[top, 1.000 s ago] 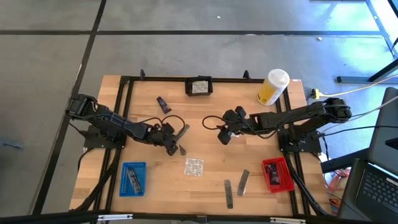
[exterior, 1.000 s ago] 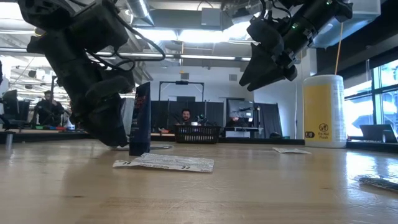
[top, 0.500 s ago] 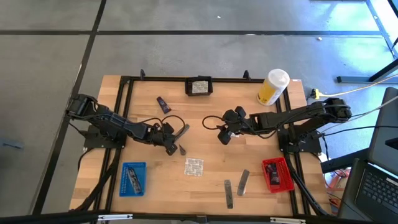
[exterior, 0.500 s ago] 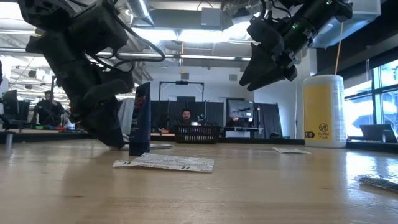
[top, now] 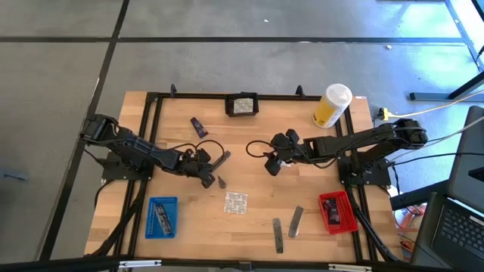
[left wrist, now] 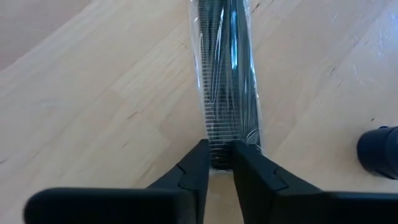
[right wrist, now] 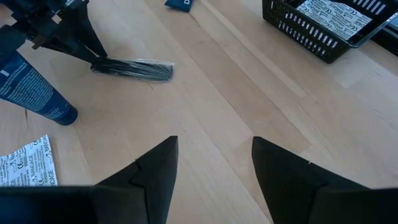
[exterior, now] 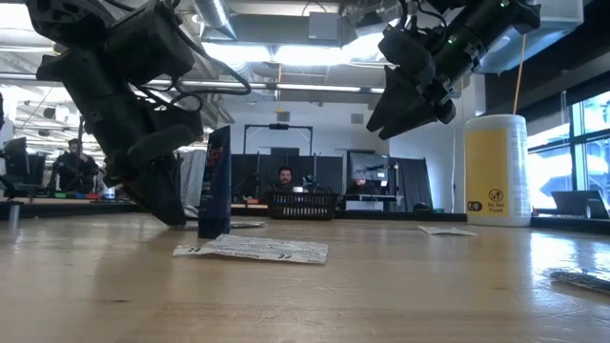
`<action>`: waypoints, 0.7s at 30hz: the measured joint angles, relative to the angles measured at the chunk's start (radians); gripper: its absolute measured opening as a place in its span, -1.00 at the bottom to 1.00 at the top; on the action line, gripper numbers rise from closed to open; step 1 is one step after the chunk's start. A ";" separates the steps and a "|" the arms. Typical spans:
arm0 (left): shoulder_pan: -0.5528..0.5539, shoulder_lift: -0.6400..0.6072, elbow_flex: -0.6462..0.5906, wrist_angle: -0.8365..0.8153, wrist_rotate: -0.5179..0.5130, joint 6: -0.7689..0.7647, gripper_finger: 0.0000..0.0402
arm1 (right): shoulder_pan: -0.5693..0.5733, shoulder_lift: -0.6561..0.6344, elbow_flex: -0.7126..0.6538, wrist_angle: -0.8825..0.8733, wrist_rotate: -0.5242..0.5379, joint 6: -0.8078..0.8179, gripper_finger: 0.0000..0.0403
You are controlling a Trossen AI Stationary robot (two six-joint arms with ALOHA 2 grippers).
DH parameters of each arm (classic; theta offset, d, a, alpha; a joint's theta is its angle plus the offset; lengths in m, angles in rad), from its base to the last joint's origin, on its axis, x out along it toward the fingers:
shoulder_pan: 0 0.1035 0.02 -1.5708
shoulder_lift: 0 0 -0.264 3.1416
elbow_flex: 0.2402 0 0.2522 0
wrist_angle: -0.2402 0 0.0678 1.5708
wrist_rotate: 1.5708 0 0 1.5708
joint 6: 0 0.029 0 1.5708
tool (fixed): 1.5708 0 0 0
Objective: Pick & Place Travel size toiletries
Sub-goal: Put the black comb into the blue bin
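Note:
A slim grey stick (left wrist: 227, 74) in clear wrap lies flat on the wood left of the table's middle (top: 222, 159). My left gripper (left wrist: 221, 167) is shut on its near end. Just beside it a dark tube (exterior: 215, 183) stands upright on its end (top: 221, 182). A foil sachet (top: 235, 202) lies flat nearer the front, with two more grey sticks (top: 296, 221) to its right. My right gripper (top: 274, 163) hangs open above the table's middle (exterior: 410, 105), touching nothing. My left gripper pinches the stick's end nearest the arm (left wrist: 221, 154) between its two fingertips (left wrist: 198, 167). The fingers come from the table's left, slanting down, and lie along the stick's length. The stick rests flat on the table, its other end pointing away from the gripper.
A black basket (top: 242, 104) holding a sachet stands at the far edge, with a small dark tube (top: 198, 127) near it. The tall yellow container (top: 331, 106) is at the far right. A blue tray (top: 162, 217) sits front left and a red tray (top: 336, 211) front right.
My left gripper's fingers have closed in around the stick's end while the arm stays in place. The stick and the upright tube have not moved.

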 joint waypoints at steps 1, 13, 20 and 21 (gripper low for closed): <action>0.000 -0.004 -0.001 0.000 -0.001 0.006 -0.75 | 0.000 0.000 0.000 0.000 0.000 0.000 0.03; 0.000 -0.079 -0.006 -0.022 0.022 0.055 -0.99 | 0.000 0.000 0.000 0.000 0.000 0.000 0.03; 0.001 -0.120 -0.006 -0.014 0.014 0.055 -0.99 | 0.000 0.000 0.000 0.000 0.000 0.000 0.03; 0.001 -0.125 -0.005 -0.014 0.015 0.055 -0.99 | 0.000 0.000 0.000 0.000 0.001 0.000 0.03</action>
